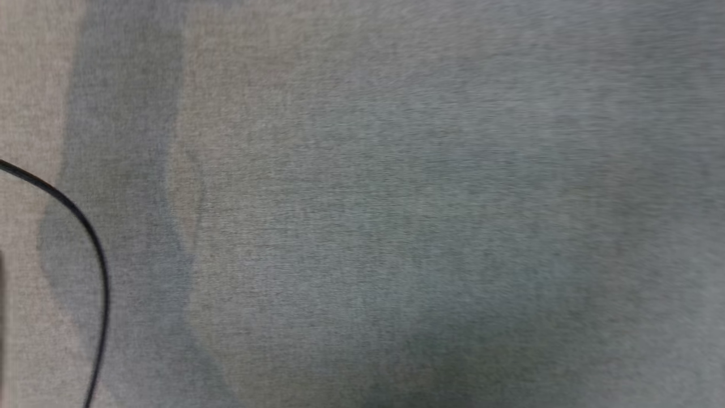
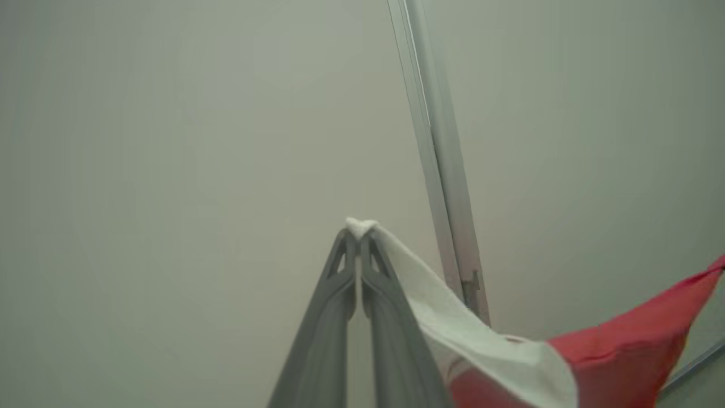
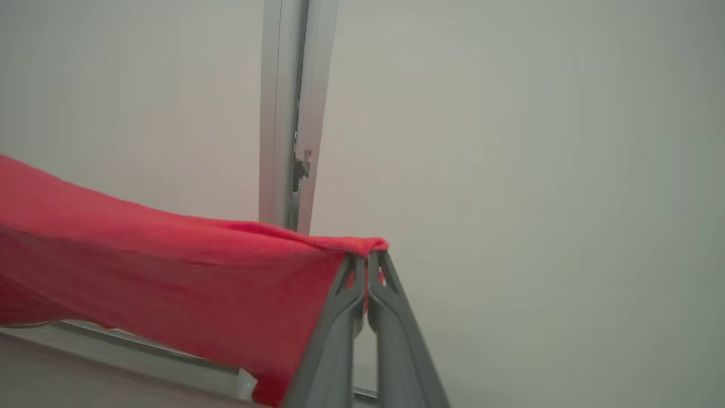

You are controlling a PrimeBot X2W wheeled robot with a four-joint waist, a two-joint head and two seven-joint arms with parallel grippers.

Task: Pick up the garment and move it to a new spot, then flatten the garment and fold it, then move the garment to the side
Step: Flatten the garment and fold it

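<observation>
Bare lab-like room: plain pale walls [image 2: 170, 141], metal frame post [image 3: 283, 113], loose black cable [image 1: 86, 225].

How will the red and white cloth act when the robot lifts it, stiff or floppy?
Probably floppy: the cloth sags between the left gripper and right gripper. Likely light, since small pinches at its edges hold it up.

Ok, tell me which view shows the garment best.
Right wrist view: the garment spreads wide and red from the right gripper, pinched in its jaws. The left wrist view gives a white edge pinched by the left gripper, plus a red strip.
</observation>
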